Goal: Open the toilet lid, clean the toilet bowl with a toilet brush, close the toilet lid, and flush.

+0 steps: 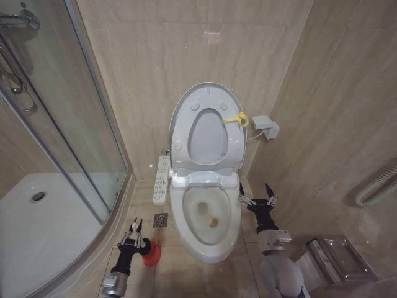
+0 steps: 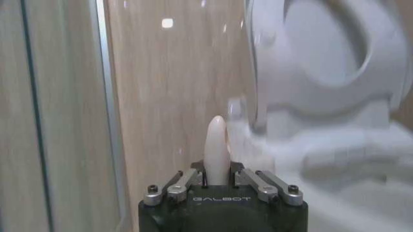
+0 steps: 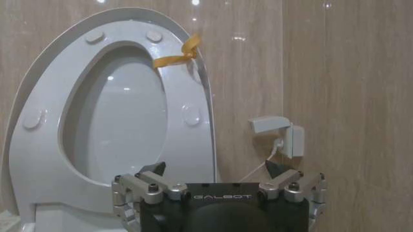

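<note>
1. The toilet lid (image 1: 217,99) and the ring seat (image 1: 205,133) stood raised against the wall, leaving the toilet bowl (image 1: 208,248) open from above.
2. The right gripper (image 1: 256,197), fingers spread, hung just beside the bowl's rim with clear air around it; the side wall rose close on its outer side.
3. A wall socket box (image 1: 265,126) jutted ahead of and above it.
4. The left gripper (image 1: 133,234) clasped the toilet brush (image 2: 216,147), hemmed between the bowl's pedestal and the shower glass (image 1: 80,124).

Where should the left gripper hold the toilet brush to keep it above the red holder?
Grip the toilet brush on its thin white handle, closing from both sides; its black head is already lifted out, above the red holder. The left gripper seems shut on it already.
</note>
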`<state>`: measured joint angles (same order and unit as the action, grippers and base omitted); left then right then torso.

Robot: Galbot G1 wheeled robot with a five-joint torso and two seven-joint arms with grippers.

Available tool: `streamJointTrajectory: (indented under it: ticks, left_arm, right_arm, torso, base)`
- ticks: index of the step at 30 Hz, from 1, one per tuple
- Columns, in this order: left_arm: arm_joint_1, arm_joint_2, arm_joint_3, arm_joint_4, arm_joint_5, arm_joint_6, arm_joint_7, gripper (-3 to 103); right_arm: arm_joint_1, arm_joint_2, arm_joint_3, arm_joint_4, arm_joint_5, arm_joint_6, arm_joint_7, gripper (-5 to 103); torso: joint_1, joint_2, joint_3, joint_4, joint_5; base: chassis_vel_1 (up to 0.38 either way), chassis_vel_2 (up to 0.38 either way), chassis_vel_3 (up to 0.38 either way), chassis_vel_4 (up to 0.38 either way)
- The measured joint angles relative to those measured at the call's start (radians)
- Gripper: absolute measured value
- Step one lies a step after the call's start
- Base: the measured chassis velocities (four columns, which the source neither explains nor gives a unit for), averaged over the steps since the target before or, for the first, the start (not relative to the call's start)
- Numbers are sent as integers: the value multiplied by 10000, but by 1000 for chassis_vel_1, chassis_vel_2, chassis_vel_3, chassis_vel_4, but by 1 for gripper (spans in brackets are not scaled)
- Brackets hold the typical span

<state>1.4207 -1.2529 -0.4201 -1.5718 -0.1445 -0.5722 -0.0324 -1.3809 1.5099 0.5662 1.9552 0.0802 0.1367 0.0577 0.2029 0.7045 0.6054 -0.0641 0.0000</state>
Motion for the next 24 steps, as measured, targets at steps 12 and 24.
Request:
streamJointTrajectory:
  ticks: [12,24]
  left_arm:
    - [1820,524,-201,-4012,25,402,-218,22]
    - [2284,954,262,-6180,-212,1170,-311,22]
  right_arm:
    - [0,0,0,0,0,0,0,100]
    - [0,0,0,1,0,0,0,100]
  torso:
    - [0,0,0,0,2]
    - [-1,1,0,2,2]
  base:
    - [0,0,0,0]
    - [0,0,0,0]
